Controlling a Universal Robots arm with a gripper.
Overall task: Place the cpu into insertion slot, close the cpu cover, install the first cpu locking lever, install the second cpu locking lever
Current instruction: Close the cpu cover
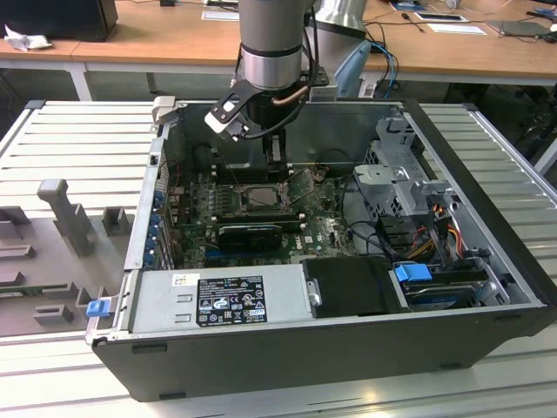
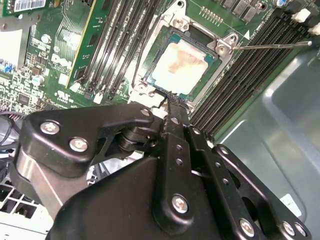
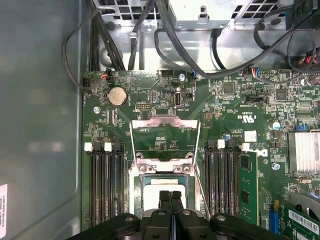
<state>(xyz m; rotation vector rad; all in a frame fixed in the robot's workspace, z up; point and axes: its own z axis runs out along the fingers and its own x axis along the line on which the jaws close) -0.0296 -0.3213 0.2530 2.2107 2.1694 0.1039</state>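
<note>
Wooden desks [image 1: 174,43] stand behind a ribbed metal table [image 1: 78,131], on which an opened computer case [image 1: 287,348] lies with its green board facing up. The pincer [image 2: 171,100] hangs low inside the case, its black fingers clenched tip to tip with nothing visibly between them. Just beyond the tips, the cpu [image 2: 180,62] lies flat in the insertion slot [image 2: 199,35]: a pale, matte square with a smudged face. Further out from the tips, the cpu cover [image 3: 165,123] stands swung open, a thin bright steel frame with the board showing through its window. A locking lever [image 2: 272,46], a slim springy wire, juts free to one side.

The risks I see: the narrow closed tips could slide off the cover's slick, thin edge and strike the cpu face or the socket rim. The wire lever could snap back if it is caught off-centre. The long memory slots [image 3: 105,185] flank the socket closely and leave little room for a sideways slip.
</note>
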